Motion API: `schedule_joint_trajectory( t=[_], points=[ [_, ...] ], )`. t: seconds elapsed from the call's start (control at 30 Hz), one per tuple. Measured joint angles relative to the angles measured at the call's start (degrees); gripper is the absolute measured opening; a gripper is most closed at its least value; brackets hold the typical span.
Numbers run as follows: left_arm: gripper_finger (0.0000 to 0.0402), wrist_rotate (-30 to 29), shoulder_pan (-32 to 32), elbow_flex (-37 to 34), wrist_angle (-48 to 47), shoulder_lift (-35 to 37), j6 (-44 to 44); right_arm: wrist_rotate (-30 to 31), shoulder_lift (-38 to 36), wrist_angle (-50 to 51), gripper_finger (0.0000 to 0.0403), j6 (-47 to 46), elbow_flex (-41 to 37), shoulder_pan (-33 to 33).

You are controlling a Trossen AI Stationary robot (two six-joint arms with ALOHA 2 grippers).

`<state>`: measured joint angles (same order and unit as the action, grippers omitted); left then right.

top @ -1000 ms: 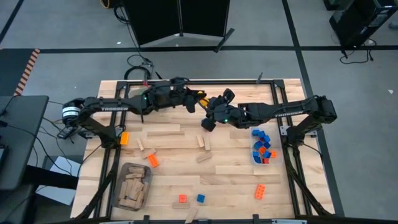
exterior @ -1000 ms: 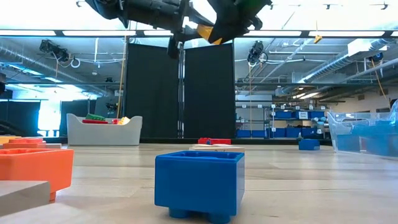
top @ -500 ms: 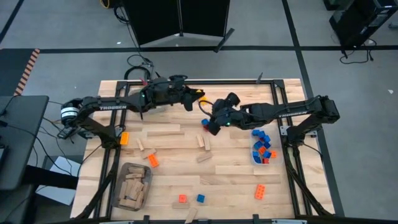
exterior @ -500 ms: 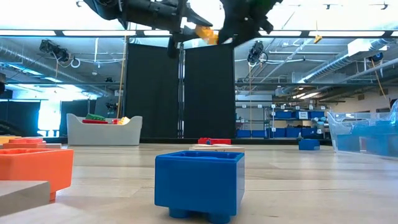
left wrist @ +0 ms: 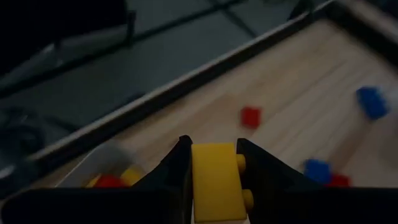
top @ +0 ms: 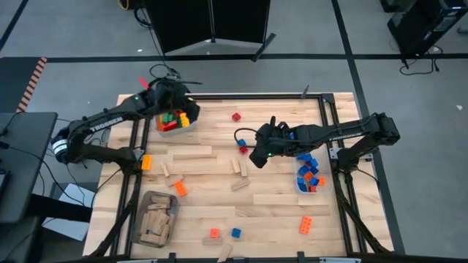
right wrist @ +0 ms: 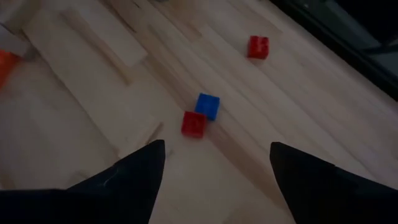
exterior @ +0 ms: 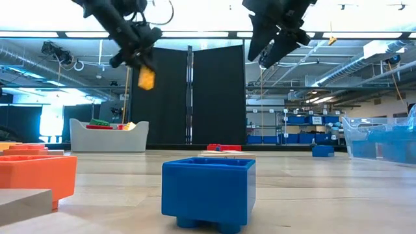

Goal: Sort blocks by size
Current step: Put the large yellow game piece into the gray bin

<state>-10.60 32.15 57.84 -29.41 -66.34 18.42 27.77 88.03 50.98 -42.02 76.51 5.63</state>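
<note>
My left gripper [top: 181, 113] is shut on a yellow brick [left wrist: 214, 180] and hangs over the small bin of coloured blocks [top: 171, 123] at the table's far left. In the low view the brick [exterior: 147, 78] shows below the fingers. My right gripper [top: 257, 156] stands open above the table's middle, tipped downward, holding nothing. Under and ahead of it a blue brick [right wrist: 208, 104] and a red brick [right wrist: 193, 123] lie side by side on the wood. Another red brick [right wrist: 258, 46] lies farther off. My left gripper pinches the yellow brick between its two fingers, one finger on the plain face [left wrist: 198, 180] and the other against the studded face [left wrist: 245, 199]. The fingers slant down at it. The brick is lifted clear and hangs over the bin.
A clear bin with blue and red blocks [top: 307, 175] stands at the right. A grey bin of wooden pieces [top: 155, 218] stands near left. Wooden planks [top: 191, 153], orange bricks [top: 145, 162] [top: 306, 224] and a blue brick [exterior: 208, 192] lie scattered.
The two grippers met at the yellow brick over the table's far middle. My right gripper has opened, let go, drawn back toward the near edge and tipped down. My left gripper has swung the brick toward the table's left, over the bin, and turned.
</note>
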Motion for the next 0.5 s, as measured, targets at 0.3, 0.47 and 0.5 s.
schedule_joint_trajectory(
  t=[0.3, 0.47, 0.5],
  points=[
    [0.01, 3.03, 8.82, -0.01, -7.19, -3.38, -3.76, -0.98, 0.02, -7.54, 0.03, 0.14, 0.0, 0.0],
    [0.01, 5.58, 11.95, -0.02, -7.44, -7.51, -6.8, -0.96, 0.02, -10.24, 0.0304, 0.08, 0.0, -0.06],
    [0.01, 5.65, 12.42, -0.02, -7.23, -8.35, -7.36, -0.97, 0.02, -10.55, 0.0304, 0.04, 0.0, -0.09]
  ],
)
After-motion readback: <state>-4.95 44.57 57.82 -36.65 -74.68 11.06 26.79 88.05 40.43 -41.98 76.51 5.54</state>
